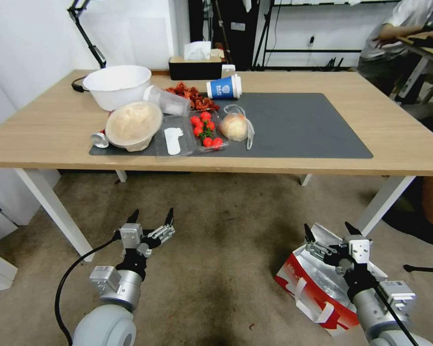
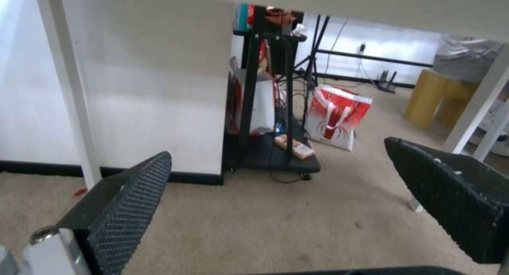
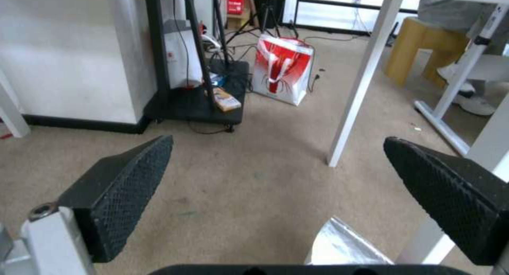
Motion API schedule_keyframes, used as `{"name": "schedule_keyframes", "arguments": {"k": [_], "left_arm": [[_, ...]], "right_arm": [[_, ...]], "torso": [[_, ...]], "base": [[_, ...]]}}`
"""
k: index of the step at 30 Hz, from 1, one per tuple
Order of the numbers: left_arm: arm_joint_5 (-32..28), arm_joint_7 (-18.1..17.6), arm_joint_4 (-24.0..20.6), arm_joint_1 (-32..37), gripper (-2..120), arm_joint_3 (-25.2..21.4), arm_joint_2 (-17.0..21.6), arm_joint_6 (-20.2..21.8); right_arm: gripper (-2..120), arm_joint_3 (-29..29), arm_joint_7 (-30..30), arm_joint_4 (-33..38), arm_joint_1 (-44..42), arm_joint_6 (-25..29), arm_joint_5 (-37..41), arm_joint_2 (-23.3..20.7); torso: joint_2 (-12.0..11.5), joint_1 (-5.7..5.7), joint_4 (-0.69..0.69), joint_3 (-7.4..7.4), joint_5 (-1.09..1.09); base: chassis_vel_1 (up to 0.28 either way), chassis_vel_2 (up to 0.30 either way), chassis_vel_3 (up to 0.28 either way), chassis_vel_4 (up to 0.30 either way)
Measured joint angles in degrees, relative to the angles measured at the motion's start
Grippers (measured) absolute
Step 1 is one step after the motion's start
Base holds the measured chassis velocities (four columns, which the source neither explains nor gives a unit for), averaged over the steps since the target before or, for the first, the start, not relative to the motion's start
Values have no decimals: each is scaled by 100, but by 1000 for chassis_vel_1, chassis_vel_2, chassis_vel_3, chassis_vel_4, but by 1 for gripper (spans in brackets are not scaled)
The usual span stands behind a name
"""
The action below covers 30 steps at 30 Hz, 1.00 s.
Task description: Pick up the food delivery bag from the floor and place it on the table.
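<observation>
- Two pincers of mine hang low over the floor (image 1: 216, 250), both spread wide and holding nothing.
- My right gripper (image 1: 333, 229) hovers just above the open foil mouth of the food delivery bag (image 1: 317, 293), which stands on the carpet at about four o'clock in my head view.
- My left gripper (image 1: 151, 216) waits over bare carpet at about seven o'clock, well apart from the bag.
- At twelve o'clock stands the table (image 1: 322, 81), its dark mat (image 1: 298, 125) carrying food containers.
</observation>
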Motion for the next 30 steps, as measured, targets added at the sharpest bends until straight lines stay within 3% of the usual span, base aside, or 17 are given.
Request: {"name": "schedule_keyframes", "arguments": {"k": [30], "left_arm": [[-13,45,186,-165,100,36,46,-20]], "right_arm": [[100,47,33,-168,117,5,21,-106]], "torso": [[-716,-260,0,-456,1]], "base": [[0,0,0,0]]}}
